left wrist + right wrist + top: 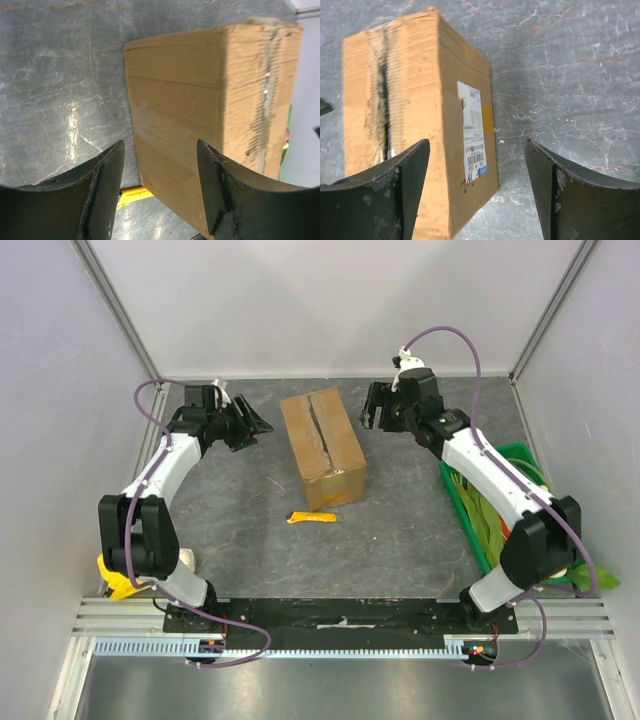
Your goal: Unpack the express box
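The box [323, 447] stands on the grey table [400, 540], just above the centre of the top view, long axis running up the frame. Its flaps lie shut, meeting at a rough, frayed centre seam. A white label [472, 132] shows on one side face in the right wrist view. The left gripper [248, 425] hangs at the box's left, near its upper end, fingers partly open and holding nothing. In its wrist view the plain side of the box fills the gap between the fingers [107, 185] without touching them. The right gripper [370, 410] sits at the box's upper right, jaws likewise parted and empty, apart from the cardboard. A small yellow box cutter lies on the table just below the box. A green crate [512, 451] of leafy greens stands at the right edge, partly under the right arm. Something yellow [118, 580] lies at the lower left, beside the left arm's base.
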Robot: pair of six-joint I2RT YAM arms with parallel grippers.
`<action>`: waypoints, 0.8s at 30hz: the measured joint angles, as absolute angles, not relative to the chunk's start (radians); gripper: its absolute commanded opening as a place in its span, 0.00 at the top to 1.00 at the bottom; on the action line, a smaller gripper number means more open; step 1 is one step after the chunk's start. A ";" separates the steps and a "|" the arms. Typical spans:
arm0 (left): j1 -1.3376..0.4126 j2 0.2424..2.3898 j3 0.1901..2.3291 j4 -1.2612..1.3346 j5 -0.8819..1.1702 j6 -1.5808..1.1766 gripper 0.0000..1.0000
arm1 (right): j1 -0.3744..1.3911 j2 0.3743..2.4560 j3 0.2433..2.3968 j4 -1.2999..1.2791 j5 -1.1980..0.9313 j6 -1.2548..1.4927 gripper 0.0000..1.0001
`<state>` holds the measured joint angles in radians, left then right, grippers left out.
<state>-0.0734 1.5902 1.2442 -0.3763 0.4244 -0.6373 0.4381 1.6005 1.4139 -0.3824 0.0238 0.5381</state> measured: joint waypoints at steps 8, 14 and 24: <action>-0.074 1.608 1.184 -0.402 0.422 -0.635 0.36 | 0.645 1.440 1.385 -0.368 -0.075 0.345 0.35; -0.074 1.670 1.184 -0.395 0.453 -0.636 0.37 | 0.934 1.485 1.368 -0.344 -0.127 0.201 0.46; -0.041 1.790 1.242 -0.395 0.472 -0.651 0.37 | 1.113 1.763 1.332 -0.346 -0.027 0.047 0.45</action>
